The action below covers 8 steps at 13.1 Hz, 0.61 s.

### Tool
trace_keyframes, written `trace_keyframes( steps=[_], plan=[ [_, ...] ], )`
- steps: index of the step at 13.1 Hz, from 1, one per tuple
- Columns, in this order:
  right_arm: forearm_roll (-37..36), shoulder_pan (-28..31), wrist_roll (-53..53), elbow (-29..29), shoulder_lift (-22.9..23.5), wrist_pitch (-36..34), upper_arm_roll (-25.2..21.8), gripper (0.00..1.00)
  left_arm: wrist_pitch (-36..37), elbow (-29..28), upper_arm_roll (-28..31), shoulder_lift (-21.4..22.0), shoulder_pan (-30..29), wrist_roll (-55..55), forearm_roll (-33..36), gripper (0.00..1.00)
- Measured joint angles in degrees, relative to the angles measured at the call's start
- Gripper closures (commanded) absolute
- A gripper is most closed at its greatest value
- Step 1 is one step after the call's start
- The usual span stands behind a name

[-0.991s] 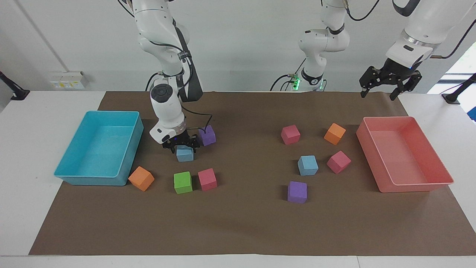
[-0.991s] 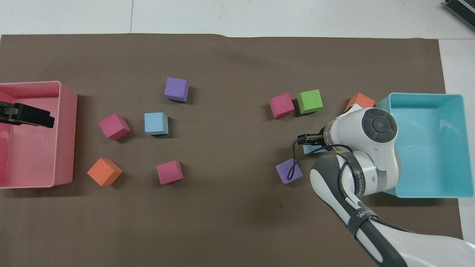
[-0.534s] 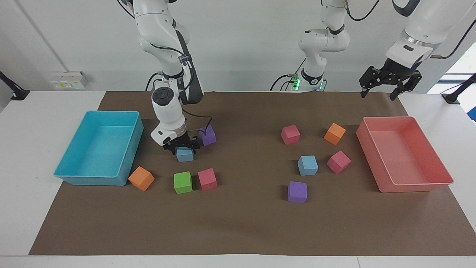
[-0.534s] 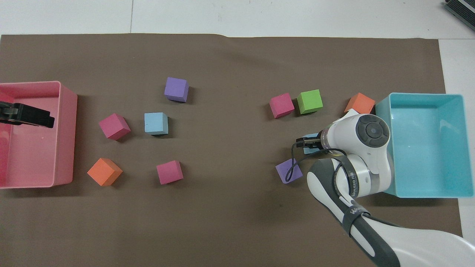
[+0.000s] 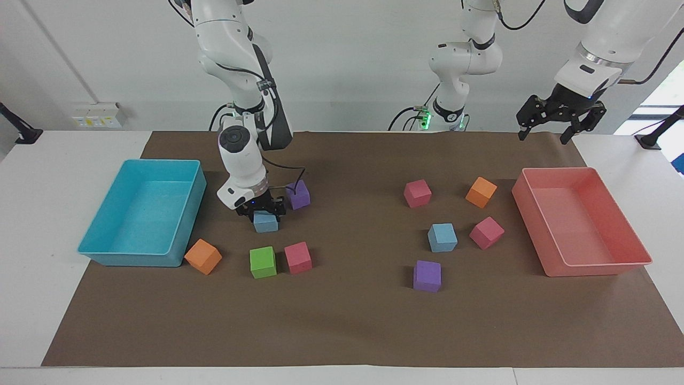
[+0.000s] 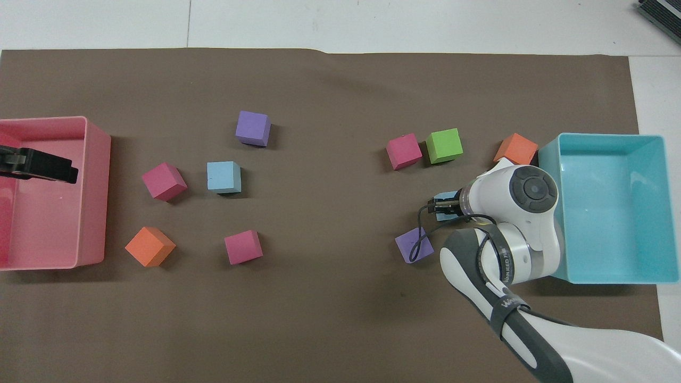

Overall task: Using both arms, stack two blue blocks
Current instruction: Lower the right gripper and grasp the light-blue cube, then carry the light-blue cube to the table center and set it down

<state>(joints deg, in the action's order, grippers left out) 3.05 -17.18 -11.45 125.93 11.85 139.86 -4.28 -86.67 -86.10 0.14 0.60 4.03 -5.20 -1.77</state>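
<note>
1. Right arm (image 5: 240,107) reaches down near the teal tray (image 5: 101,251); its right gripper (image 5: 262,209) sits on a blue block (image 5: 266,222), fingers straddling it; whether they grip it I cannot tell.
2. Left gripper (image 5: 560,115) waits spread wide over the pink tray.
3. Second blue block (image 5: 442,237) lies toward the left arm's end, between a pink cube (image 5: 487,232) and a purple cube (image 5: 427,276).

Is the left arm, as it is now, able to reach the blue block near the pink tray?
Probably yes. The left hand hangs open above the pink tray, and the blue block lies on open mat beside a pink block, with nothing on top.
</note>
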Motion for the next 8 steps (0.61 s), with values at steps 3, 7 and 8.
trace_keyframes(
  steps=[3,7,8],
  plan=[
    [0.0,0.0,-0.1,-0.1,0.0,0.0,0.0,1.00,0.0,0.0,0.0,0.0,0.0,0.0,0.0,0.00],
    [0.1,-0.5,-1.9,-3.5,-1.5,-3.1,0.0,1.00,0.0,0.0,0.0,0.0,0.0,0.0,0.0,0.00],
    [0.1,-0.9,-2.6,-4.8,-2.8,-6.0,0.1,1.00,0.0,0.0,0.0,0.0,0.0,0.0,0.0,0.00]
  ],
)
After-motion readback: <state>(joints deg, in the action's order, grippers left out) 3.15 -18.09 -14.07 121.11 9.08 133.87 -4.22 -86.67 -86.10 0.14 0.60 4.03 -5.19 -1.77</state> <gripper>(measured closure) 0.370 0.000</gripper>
